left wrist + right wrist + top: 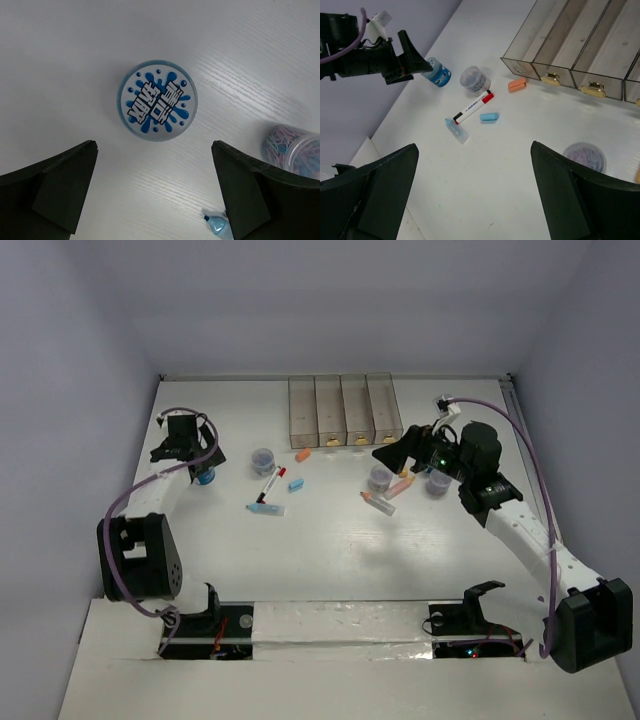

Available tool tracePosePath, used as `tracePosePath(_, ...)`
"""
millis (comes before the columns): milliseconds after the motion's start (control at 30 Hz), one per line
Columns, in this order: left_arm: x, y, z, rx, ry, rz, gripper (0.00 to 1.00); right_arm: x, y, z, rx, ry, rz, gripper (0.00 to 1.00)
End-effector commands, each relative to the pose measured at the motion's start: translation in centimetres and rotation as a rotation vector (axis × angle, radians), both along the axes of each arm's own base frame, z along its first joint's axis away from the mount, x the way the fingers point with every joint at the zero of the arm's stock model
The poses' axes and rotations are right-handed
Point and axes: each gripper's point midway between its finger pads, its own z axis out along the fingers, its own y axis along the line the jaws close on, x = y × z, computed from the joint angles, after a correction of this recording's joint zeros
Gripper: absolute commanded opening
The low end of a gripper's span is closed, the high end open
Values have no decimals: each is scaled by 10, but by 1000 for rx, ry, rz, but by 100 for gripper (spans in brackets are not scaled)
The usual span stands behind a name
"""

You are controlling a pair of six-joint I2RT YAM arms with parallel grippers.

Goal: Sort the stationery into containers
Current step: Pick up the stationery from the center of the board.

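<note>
Overhead, four bins [345,410] stood in a row; to their near-left lay one marker [270,485], one blue-topped roll [157,100] below the left gripper [154,150], jaws parted, and one of three purple tubs [264,460], the other two before the bins by the right gripper [475,150], jaws likewise spread. The table [330,560] was white, the walls [300,300] pale grey.

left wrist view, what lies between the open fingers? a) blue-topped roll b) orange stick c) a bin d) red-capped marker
a: the blue-topped roll, splash label up, sits on the table between the left gripper's spread fingers, touching neither.
</note>
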Motion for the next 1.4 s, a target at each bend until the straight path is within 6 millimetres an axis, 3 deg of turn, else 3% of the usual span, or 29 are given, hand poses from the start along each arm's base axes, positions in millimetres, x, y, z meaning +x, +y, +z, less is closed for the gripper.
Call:
tracePosePath(0,28,1,15,-3,-61,-11,99,-5,8,10,10,-57,40,100)
tracePosePath(233,50,12,8,39,-24,20,95,-3,8,8,5,-54,37,100)
tracePosePath(333,53,14,5,49,-17,27,85,-2,9,5,1,-47,38,100)
tracePosePath(500,47,17,-5,64,13,31,73,0,12,-1,-6,-29,44,100)
tracePosePath(667,42,18,-14,70,49,32,71,1,12,-2,-9,-29,43,100)
tracePosePath(733,42,18,-15,70,55,29,64,1,11,-3,-13,-26,37,100)
tracePosePath(867,42,17,-19,68,72,27,64,2,10,-2,-20,-30,25,100)
tracePosePath(967,42,18,-17,69,67,29,48,2,9,-1,-22,-32,22,100)
tracePosePath(1033,48,14,-4,48,29,21,35,2,8,0,-22,-36,19,100)
tracePosePath(1167,68,-10,44,9,-88,-37,32,4,8,-2,-25,-29,10,100)
tracePosePath(1200,74,-20,56,1,-117,-58,32,4,7,-3,-25,-29,8,100)
tracePosePath(1300,104,-59,126,-24,-278,-130,32,5,8,-6,-23,-19,9,100)
tracePosePath(1367,116,-89,151,-45,-335,-184,32,7,8,-7,-24,-18,4,100)
